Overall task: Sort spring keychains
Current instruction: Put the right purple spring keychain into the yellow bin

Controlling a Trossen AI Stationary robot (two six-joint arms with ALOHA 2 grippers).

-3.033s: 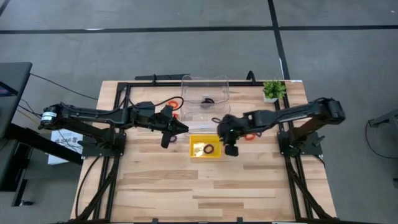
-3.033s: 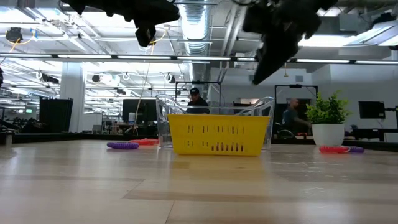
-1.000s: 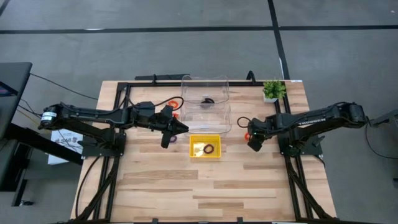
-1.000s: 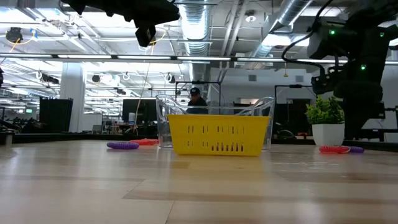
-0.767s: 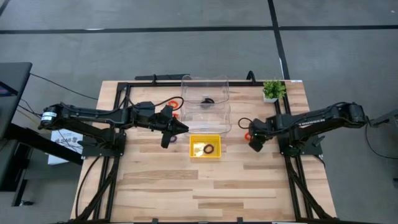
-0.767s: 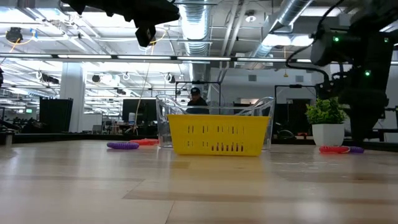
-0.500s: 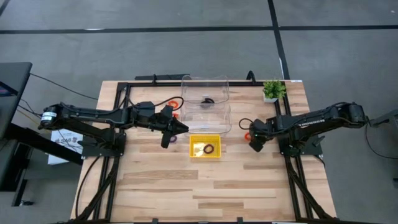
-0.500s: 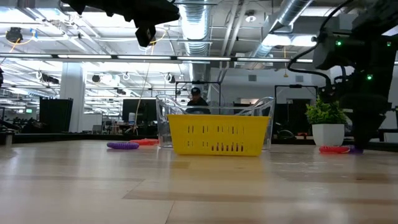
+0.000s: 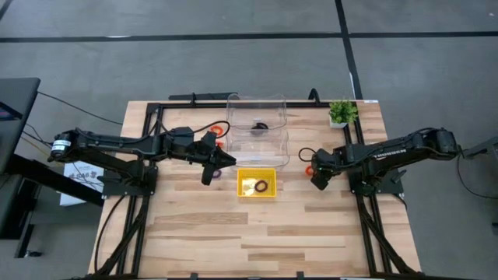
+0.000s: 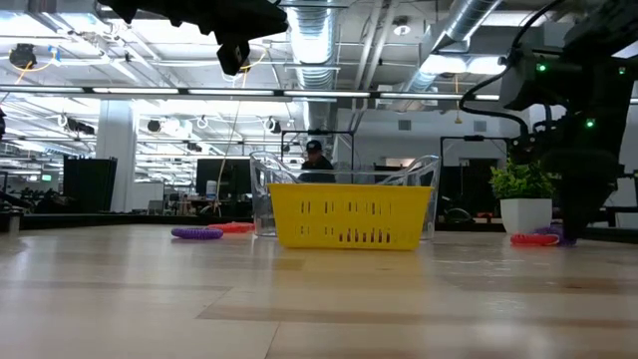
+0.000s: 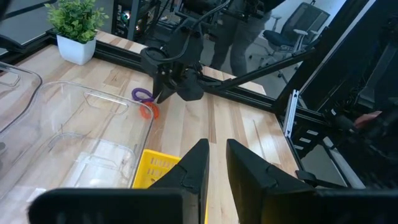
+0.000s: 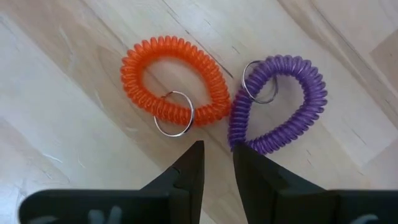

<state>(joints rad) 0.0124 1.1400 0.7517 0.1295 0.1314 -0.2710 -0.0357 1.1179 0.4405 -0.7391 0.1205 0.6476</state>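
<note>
In the right wrist view my right gripper (image 12: pixel 217 149) hangs over the wood just short of an orange spring keychain (image 12: pixel 171 81) and a purple one (image 12: pixel 280 102), which lie flat side by side. Its fingers stand a narrow gap apart and touch nothing. The high view puts it (image 9: pixel 315 173) right of the yellow tray (image 9: pixel 257 194), which holds a black ring (image 9: pixel 261 187). A black keychain (image 9: pixel 259 126) lies in the clear bin (image 9: pixel 257 99). My left gripper (image 9: pixel 228 160) waits shut in the air left of the bin, above a purple keychain (image 9: pixel 216 175).
Two orange keychains (image 9: pixel 219 132) lie left of the bin. A small potted plant (image 9: pixel 341 113) stands at the far right corner. A black frame (image 9: pixel 156 117) runs along the table's far and side edges. Bare wood fills the near half of the table (image 9: pixel 257 241).
My right gripper has sunk toward the orange and purple keychains on the table's right, having come there from above the yellow tray. The left arm has kept still.
</note>
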